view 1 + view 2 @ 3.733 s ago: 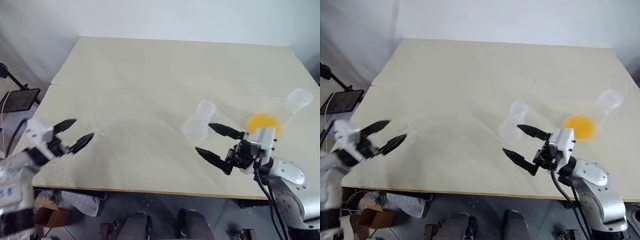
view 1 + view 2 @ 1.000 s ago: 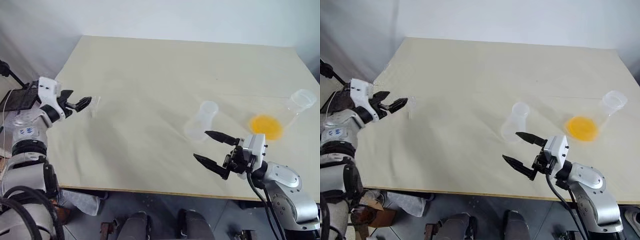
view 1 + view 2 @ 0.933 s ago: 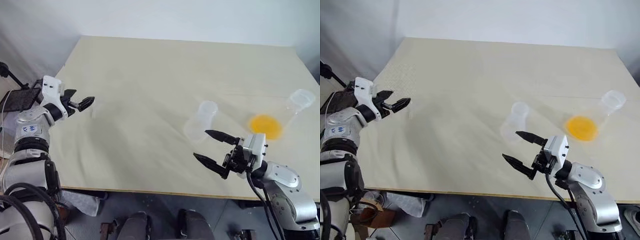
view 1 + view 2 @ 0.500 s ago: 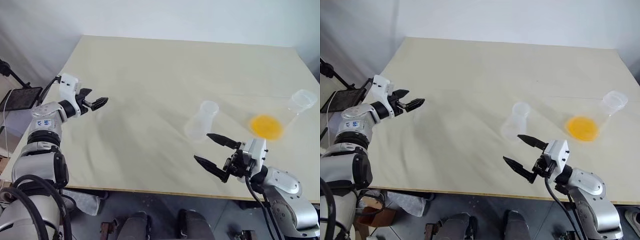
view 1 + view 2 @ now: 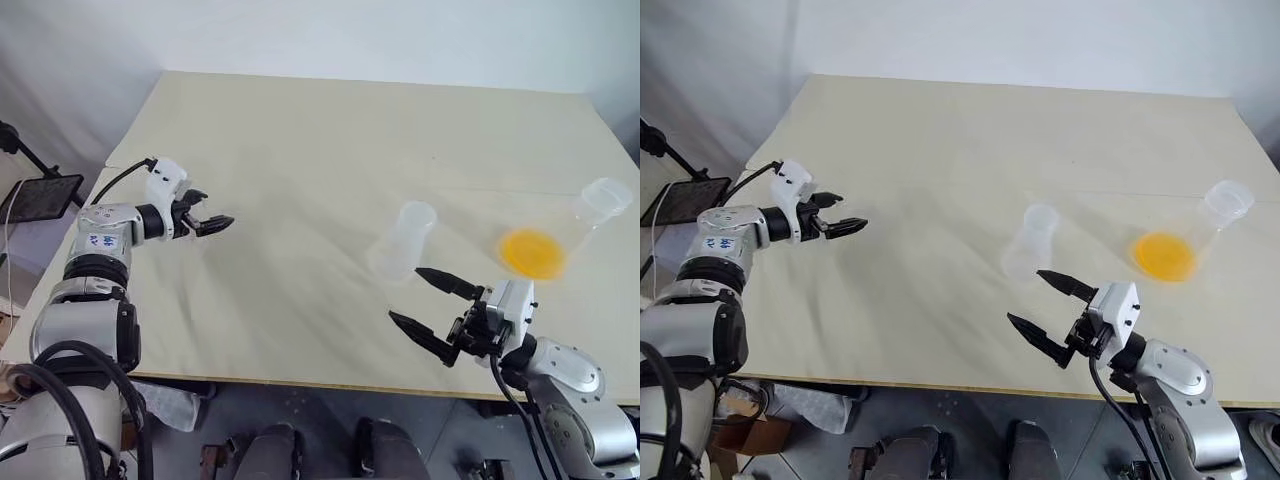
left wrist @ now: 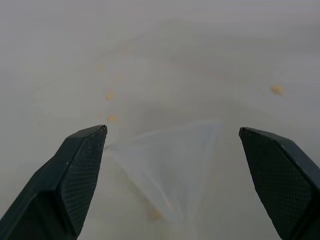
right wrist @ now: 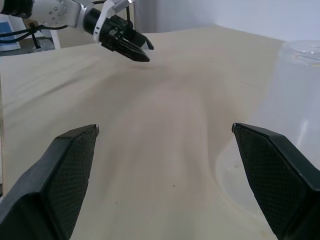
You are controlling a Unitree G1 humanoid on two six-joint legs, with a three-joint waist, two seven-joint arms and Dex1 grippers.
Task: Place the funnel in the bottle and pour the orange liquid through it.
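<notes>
- Funnel: I am seeing a clear, thin plastic cone lying on its side on the cream table, between the spread fingers of my left gripper, untouched.
- Bottle: frosted, slim, standing mid-table with its round mouth up.
- Orange liquid: pooling bright yellow-orange inside the wider clear flask, right of the bottle.
- Right gripper: hovering near the bottle with jaws apart, empty.

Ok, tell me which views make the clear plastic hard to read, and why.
Left wrist view: the funnel is a pale, soft-edged ghost between the open left gripper fingers, nearly merging with the table. Left eye view: the bottle is low-contrast; the orange liquid stands out brightly. Right wrist view: the bottle's wall is hazy beside the open right gripper.
</notes>
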